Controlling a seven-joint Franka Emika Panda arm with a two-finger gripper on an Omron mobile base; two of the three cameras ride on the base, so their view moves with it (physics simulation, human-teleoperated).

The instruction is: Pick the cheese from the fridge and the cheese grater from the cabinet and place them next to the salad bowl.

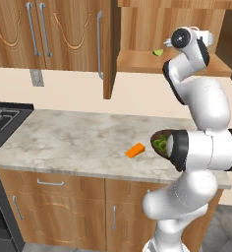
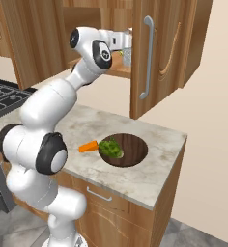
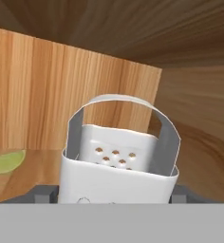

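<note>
- Dark finger tips are seen low on either side of the grater (image 3: 118, 159) in the hand view; the gripper (image 3: 115, 195) is set around the grater's body, and whether the tips press its walls cannot be told.
- The gripper (image 2: 127, 42) is reached into the open wall cabinet (image 2: 157, 53), level with its wooden shelf, as shown in the right base view.
- The white grater (image 2: 127, 57) is stood upright on that shelf, its arched handle on top and its holed face turned toward the hand camera.
- A small green piece (image 3: 5, 162) is laid on the shelf to one side of the grater, apart from it; it is also seen in the left base view (image 1: 158, 52).
- The cabinet (image 1: 137, 34) door is swung open, with a long silver bar handle (image 2: 147, 57) on it.
- The orange cheese wedge (image 1: 135, 150) is laid on the marbled counter (image 1: 73, 142), just beside the brown salad bowl (image 2: 133, 149).
- The cheese (image 2: 88, 146) is placed at the bowl's leafy side, almost touching the rim.
- A black stove (image 1: 2, 120) is set at the counter's far end, well apart from the bowl.
</note>
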